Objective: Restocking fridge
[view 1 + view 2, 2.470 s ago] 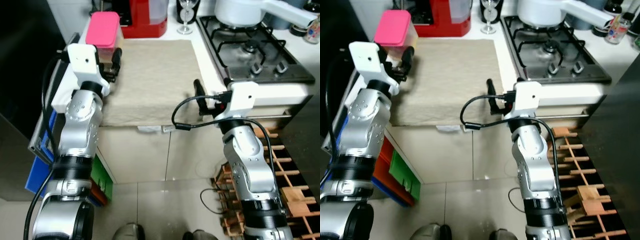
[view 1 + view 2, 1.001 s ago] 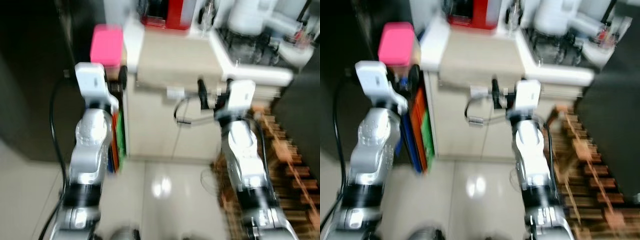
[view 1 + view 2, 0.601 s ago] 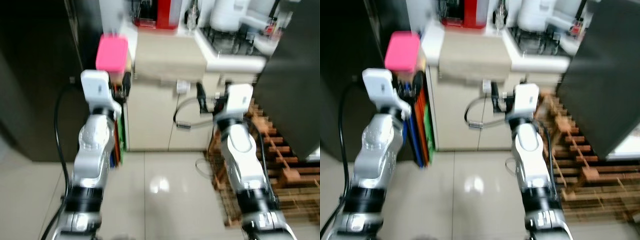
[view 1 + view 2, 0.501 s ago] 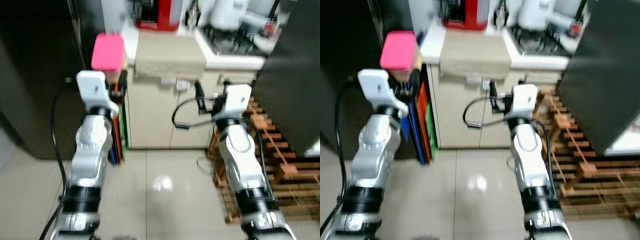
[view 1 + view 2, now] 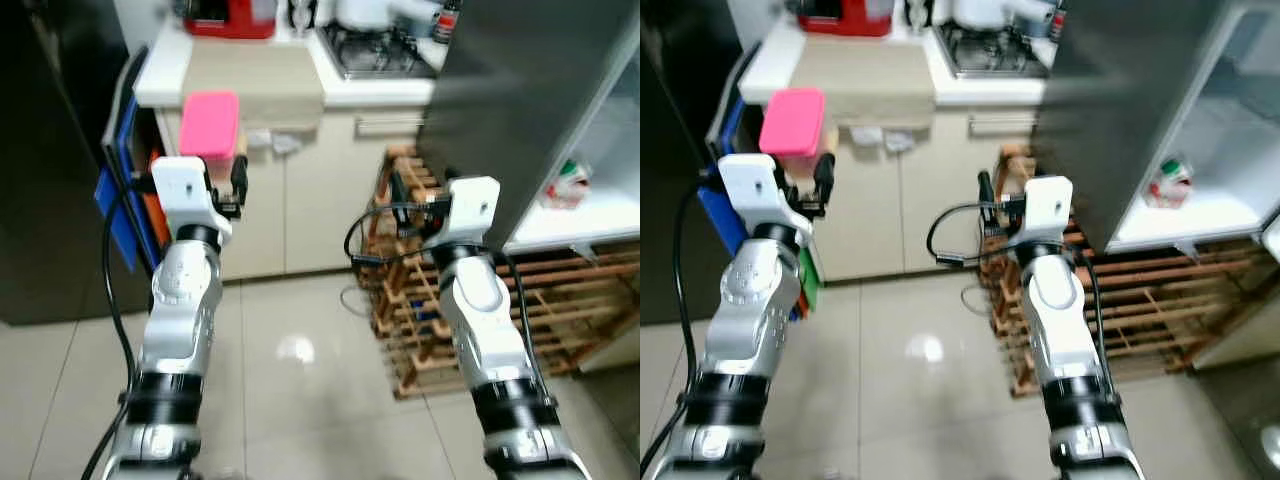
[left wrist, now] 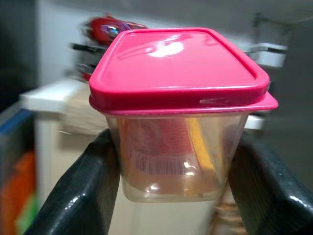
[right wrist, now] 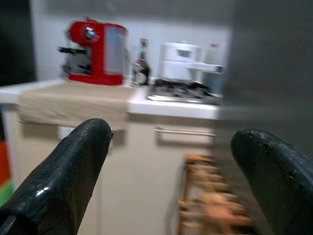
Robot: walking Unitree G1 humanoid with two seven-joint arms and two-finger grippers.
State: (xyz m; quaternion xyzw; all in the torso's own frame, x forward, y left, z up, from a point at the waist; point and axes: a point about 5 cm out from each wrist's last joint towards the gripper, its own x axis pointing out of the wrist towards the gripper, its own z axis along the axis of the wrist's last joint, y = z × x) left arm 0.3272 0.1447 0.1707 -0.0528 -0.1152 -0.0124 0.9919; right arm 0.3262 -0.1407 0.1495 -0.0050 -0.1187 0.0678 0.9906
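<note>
— What has changed?
— Backing off from the beige-clothed counter (image 5: 255, 75), the robot has turned toward the open white fridge compartment (image 5: 1215, 170) on its right.
— And the load?
— One clear plastic tub with a pink lid (image 6: 178, 112), clamped by its side walls in the left gripper (image 6: 171, 181). It looks light, rigid and smooth, so probably slippery.
— The right gripper (image 7: 176, 171)?
— Spread wide, holding nothing.

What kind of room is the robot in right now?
A home kitchen, most likely: a gas hob set in a white counter, a red coffee machine beside a beige cloth, and an open fridge to the robot's right. The left gripper holds a pink-lidded container.
</note>
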